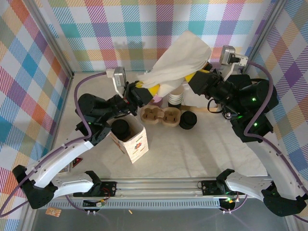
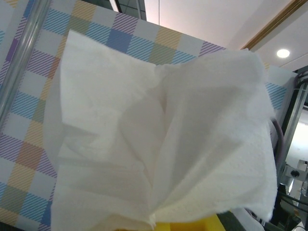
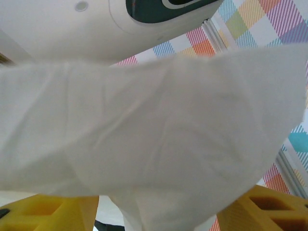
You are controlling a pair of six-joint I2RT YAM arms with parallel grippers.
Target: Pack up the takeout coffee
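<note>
The takeout coffee shows as a black lid inside an open paper bag standing left of centre. Above and behind the bag, my left gripper is shut on the bottom corner of a white napkin that fans up and to the right. In the left wrist view the napkin spreads upward from the pinch at my left gripper. My right gripper is at the napkin's right side. Its yellow fingers stand wide apart, open, with the napkin draped between them at my right gripper.
A brown cardboard cup carrier lies mid-table. A low stack of black lids sits to its right. A stack of cream cups stands behind it. Plaid walls close off the left, back and right.
</note>
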